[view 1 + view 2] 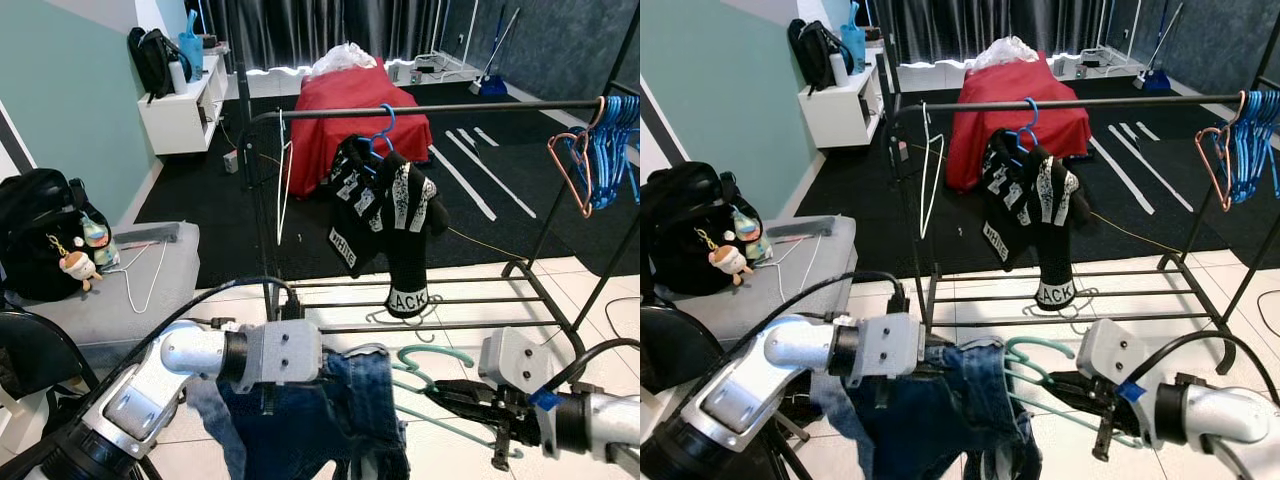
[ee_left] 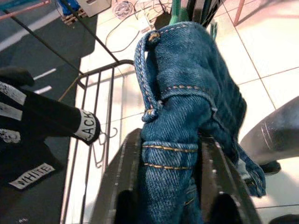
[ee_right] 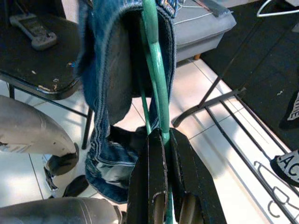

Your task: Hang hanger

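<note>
One green hanger (image 3: 156, 79) between right jaws.

Faded blue denim jeans (image 2: 182, 107) carry orange-yellow stitching. The thin plastic hanger (image 3: 156, 79) is teal green. On the dark metal clothes rail (image 1: 420, 110) hangs a black garment (image 1: 385, 215) patterned with white lettering (blue hangers (image 1: 610, 150) alongside).
</note>
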Controlling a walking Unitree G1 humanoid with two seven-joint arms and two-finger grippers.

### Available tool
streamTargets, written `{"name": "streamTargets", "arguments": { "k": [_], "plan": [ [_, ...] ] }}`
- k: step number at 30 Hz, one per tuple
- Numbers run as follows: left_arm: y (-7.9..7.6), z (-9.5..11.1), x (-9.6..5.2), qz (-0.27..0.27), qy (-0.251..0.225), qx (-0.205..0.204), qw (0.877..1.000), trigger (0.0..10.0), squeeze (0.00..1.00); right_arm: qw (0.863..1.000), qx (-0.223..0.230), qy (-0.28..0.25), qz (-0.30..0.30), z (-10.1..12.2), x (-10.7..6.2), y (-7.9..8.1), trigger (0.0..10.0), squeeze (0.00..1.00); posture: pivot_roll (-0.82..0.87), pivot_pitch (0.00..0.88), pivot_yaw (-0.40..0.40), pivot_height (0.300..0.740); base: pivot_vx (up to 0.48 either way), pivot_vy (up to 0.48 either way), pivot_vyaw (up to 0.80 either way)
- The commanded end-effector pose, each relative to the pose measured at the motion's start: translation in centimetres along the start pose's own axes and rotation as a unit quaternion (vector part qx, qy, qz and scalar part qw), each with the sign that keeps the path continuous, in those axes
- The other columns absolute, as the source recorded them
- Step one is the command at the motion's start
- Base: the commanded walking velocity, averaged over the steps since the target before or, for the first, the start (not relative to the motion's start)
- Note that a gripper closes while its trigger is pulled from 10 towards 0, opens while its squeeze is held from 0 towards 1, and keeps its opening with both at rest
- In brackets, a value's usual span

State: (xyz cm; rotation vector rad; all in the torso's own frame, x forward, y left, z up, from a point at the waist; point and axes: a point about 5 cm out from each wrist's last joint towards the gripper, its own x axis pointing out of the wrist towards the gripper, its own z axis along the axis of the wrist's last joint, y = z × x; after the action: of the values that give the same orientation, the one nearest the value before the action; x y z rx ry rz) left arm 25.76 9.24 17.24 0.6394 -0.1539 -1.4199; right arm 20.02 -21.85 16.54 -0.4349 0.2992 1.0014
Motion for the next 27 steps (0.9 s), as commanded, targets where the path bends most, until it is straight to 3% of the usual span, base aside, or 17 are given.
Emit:
{"name": "streamTargets", "arguments": {
  "k": [1, 6, 8, 14, 15, 18, 20, 23, 24, 26, 27],
  "plan": [
    [0.8, 0.0, -0.7, 0.006, 0.014, 0.012, 1.000, 10.0, 1.00, 0.999, -0.012, -0.023, -0.027, 1.0, -0.2, -0.6, 0.0, 0.00, -0.18, 0.000, 0.054, 0.740, 0.000, 0.000, 0.00],
    [2.5, 0.3, -2.0, 0.047, 0.028, 0.032, 0.998, 10.0, 1.00, 0.999, -0.015, -0.029, -0.036, 1.0, 0.0, -0.8, 0.0, 0.00, -0.18, 0.000, 0.053, 0.740, 0.000, 0.000, 0.00],
    [4.5, 1.8, -3.8, 0.114, 0.003, 0.043, 0.993, 10.0, 1.00, 0.998, -0.020, -0.044, -0.041, 1.5, 0.3, -1.1, 0.0, 0.00, -0.18, 0.000, 0.053, 0.740, 0.000, 0.000, 0.00],
    [5.6, 2.7, -4.8, 0.159, -0.024, 0.040, 0.986, 10.0, 1.00, 0.997, -0.024, -0.052, -0.051, 1.8, 0.5, -1.4, 0.0, 0.00, -0.17, 0.000, 0.053, 0.740, 0.000, 0.000, 0.00],
    [6.5, 3.3, -5.7, 0.205, -0.060, 0.024, 0.977, 10.0, 1.00, 0.995, -0.028, -0.064, -0.065, 2.2, 0.7, -1.8, 0.0, 0.00, -0.17, 0.000, 0.053, 0.740, 0.000, 0.000, 0.00],
    [7.1, 3.7, -6.3, 0.234, -0.086, 0.011, 0.968, 10.0, 1.00, 0.994, -0.030, -0.071, -0.075, 2.4, 0.8, -2.1, 0.0, 0.00, -0.17, 0.000, 0.054, 0.740, 0.000, 0.000, 0.00],
    [7.2, 3.8, -6.9, 0.293, -0.156, -0.051, 0.942, 10.0, 1.00, 0.987, -0.040, -0.109, -0.113, 3.6, 1.0, -3.2, 0.0, 0.00, -0.16, 0.000, 0.056, 0.740, 0.000, 0.000, 0.00],
    [7.0, 3.7, -6.8, 0.305, -0.173, -0.072, 0.934, 10.0, 1.00, 0.984, -0.044, -0.120, -0.125, 4.0, 1.1, -3.6, 0.0, 0.00, -0.16, 0.000, 0.056, 0.740, 0.000, 0.000, 0.00],
    [6.6, 3.1, -6.4, 0.345, -0.216, -0.141, 0.902, 10.0, 1.00, 0.970, -0.050, -0.168, -0.168, 5.5, 0.7, -4.9, 0.0, 0.00, -0.16, 0.000, 0.057, 0.740, 0.000, 0.000, 0.00],
    [6.6, 3.1, -6.4, 0.345, -0.216, -0.141, 0.902, 10.0, 1.00, 0.970, -0.050, -0.168, -0.168, 5.5, 0.7, -4.9, 0.0, 0.00, -0.16, 0.000, 0.057, 0.740, 0.000, 0.000, 0.00],
    [6.5, 2.9, -6.3, 0.361, -0.233, -0.173, 0.886, 10.0, 0.83, 0.962, -0.050, -0.196, -0.185, 6.4, 0.5, -5.4, 0.0, 0.00, -0.16, 0.000, 0.057, 0.740, 0.000, 0.000, 0.00]
  ]
}}
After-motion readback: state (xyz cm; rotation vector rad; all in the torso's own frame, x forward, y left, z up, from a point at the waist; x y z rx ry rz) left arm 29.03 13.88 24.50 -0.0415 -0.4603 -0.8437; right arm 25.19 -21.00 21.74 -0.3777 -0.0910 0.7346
